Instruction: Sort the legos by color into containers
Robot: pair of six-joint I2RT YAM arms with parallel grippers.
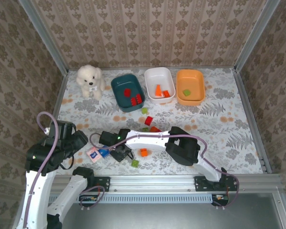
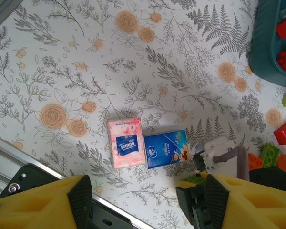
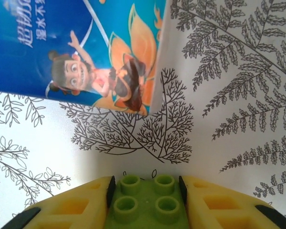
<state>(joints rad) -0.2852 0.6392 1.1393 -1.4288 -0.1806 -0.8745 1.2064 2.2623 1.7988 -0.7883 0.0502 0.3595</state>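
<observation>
From above, the top view takes in the whole table (image 1: 219, 119); both wrist views, nearer, share the blue packet (image 2: 167, 149).

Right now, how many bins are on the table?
3, in a far-side row, left to right: teal bin, white bin, orange bin. None looks hidden.

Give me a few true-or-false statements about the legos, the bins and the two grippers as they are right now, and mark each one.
The right gripper is shut on a light green lego. True.
The orange bin holds red bricks. False: it holds one green brick.
The plush dog sits left of the teal bin. True.
The left gripper clamps the pink tissue packet. False: its jaws stand wide open and the packet lies apart from them.
</observation>
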